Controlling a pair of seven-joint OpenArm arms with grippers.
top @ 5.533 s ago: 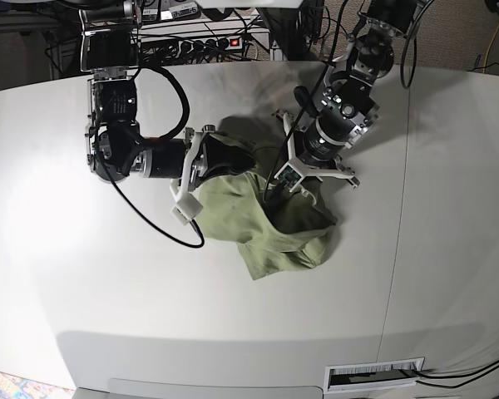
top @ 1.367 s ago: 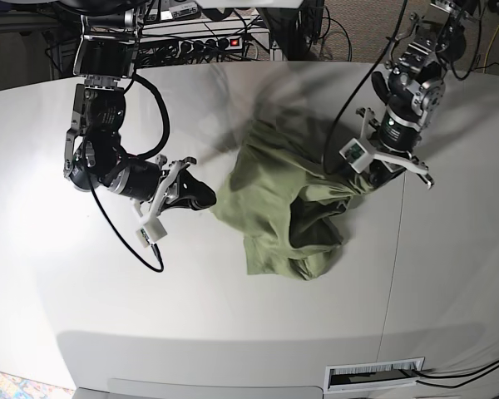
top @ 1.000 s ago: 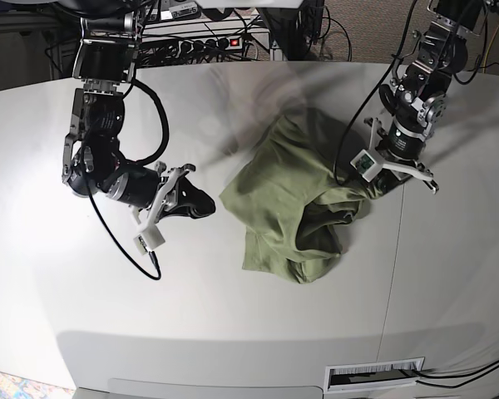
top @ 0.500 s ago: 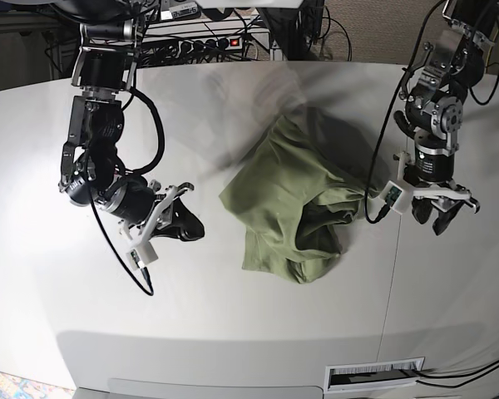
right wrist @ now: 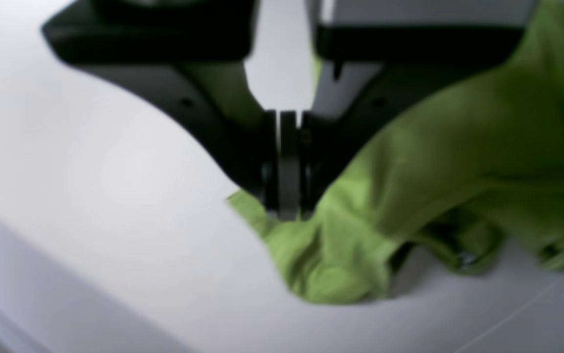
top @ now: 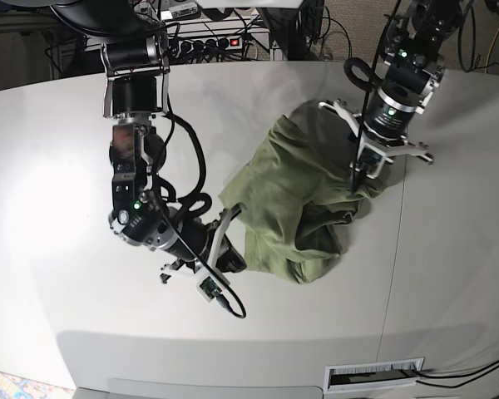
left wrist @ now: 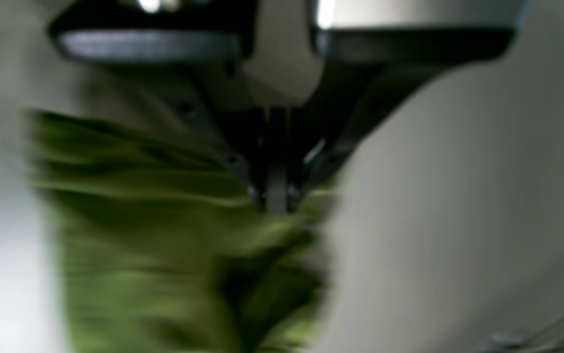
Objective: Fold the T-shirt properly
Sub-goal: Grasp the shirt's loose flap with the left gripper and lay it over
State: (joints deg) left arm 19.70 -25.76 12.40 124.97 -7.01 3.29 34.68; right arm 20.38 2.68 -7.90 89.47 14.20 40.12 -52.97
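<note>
now both shut tools (right wrist: 282, 215) (left wrist: 276, 208) hover above opposite edges of the crumpled t-shirt (top: 295, 208).

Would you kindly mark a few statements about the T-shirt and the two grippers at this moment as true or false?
1. The T-shirt lies crumpled, not spread flat. True.
2. The left gripper has its jaws wide open. False: they are shut, in the air above the shirt.
3. The right gripper is shut above a corner of the shirt. True; a real grip on the cloth cannot be confirmed.
4. The shirt is blue with a printed logo. False: it is plain olive green.
5. The shirt rests on a white table. True.
</note>
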